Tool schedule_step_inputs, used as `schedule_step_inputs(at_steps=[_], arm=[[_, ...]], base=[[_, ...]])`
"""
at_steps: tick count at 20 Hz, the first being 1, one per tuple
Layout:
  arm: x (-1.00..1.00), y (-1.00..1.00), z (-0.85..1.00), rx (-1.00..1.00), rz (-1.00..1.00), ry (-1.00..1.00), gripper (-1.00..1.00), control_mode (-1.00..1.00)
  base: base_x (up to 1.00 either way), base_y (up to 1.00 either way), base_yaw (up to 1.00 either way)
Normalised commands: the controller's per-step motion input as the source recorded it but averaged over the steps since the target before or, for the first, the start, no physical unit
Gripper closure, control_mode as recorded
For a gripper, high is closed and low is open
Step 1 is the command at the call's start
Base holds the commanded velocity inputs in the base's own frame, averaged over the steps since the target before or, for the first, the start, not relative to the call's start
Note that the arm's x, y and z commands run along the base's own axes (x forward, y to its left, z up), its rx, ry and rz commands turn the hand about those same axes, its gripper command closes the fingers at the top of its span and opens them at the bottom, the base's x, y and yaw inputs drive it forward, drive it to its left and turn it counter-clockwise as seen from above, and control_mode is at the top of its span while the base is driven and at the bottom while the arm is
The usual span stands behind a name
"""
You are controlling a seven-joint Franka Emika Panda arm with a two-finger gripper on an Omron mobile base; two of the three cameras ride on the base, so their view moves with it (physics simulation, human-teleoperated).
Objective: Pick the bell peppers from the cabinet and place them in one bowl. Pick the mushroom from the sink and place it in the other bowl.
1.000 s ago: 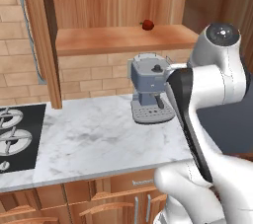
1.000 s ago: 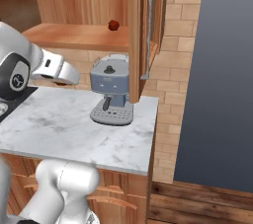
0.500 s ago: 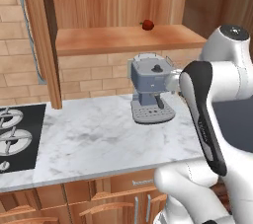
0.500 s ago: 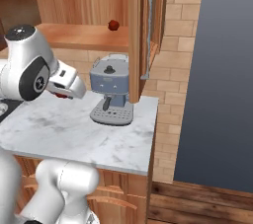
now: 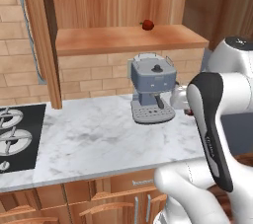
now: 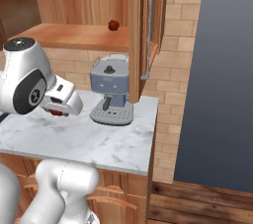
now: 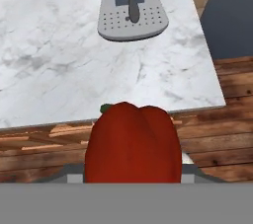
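1. The claw (image 7: 132,168) is clamped on a red bell pepper (image 7: 132,144), which sits at the lower centre of the hand view with a bit of green stem at its upper left.
2. In the right base view the claw (image 6: 58,112) sits at the left of the frame, a sliver of red visible under the white hand, above the marble desk (image 6: 99,141).
3. In the left base view a small patch of red (image 5: 188,112) shows at the right, beside the white arm link and just right of the coffee machine.
4. The grey-blue coffee machine (image 5: 152,89) stands on the desk (image 5: 99,139) at centre frame, its drip tray facing forward; in the hand view the tray (image 7: 132,19) lies at the top centre.
5. A second bell pepper (image 5: 147,24) rests on the plank shelf of the cabinet (image 5: 123,38), upper centre of the left base view; the right base view shows it (image 6: 113,25) at upper centre.
6. The cabinet door (image 5: 40,35) stands open at the left of the left base view, bar handle on its outer face.
7. A black stovetop (image 5: 17,136) lies at the lower left.
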Motion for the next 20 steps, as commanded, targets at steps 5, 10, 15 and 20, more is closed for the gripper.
schedule_step_inputs(at_steps=[5,10,15,20], arm=[[-0.23,0.0,-0.11,-0.14,-0.03,0.16,1.0,-1.0],[-0.02,0.0,-0.02,0.0,0.0,0.0,1.0,-1.0],[0.0,0.0,0.0,0.0,0.0,0.0,1.0,-1.0],[-0.1,0.0,0.0,0.0,0.0,0.0,1.0,-1.0]], base=[[0.0,0.0,0.0],[0.0,0.0,0.0],[0.0,0.0,0.0],[0.0,0.0,0.0]])
